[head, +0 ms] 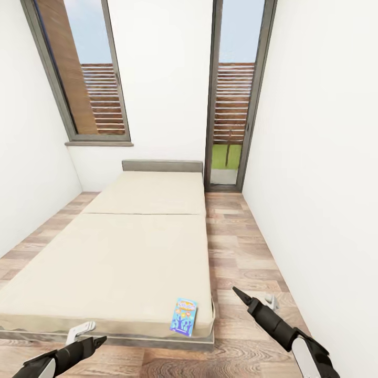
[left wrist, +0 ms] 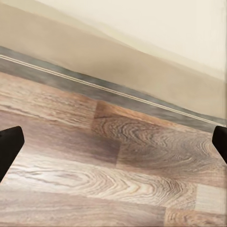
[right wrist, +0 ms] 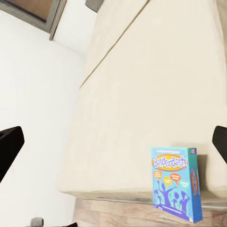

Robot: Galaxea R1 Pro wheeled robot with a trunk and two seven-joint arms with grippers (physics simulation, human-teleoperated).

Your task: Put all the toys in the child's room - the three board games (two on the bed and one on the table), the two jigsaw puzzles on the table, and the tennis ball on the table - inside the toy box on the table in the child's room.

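Note:
A blue board game (head: 184,316) with orange marks lies flat on the near right corner of the bed (head: 115,252), a low cream mattress in two sections. The right wrist view has the same blue box (right wrist: 176,183) at the mattress edge (right wrist: 142,104). My right gripper (head: 254,298) hangs open over the floor just right of that corner, its fingertips (right wrist: 9,146) wide apart. My left gripper (head: 89,336) is open and low in front of the bed's near edge (left wrist: 142,61), its black fingertips (left wrist: 9,146) spread over the floor planks.
A strip of wood-plank floor (head: 241,252) runs between the bed and the white right wall (head: 325,184). A tall glass door (head: 233,105) stands at the far right corner and a window (head: 84,73) at the far left. Floor also borders the bed's left side.

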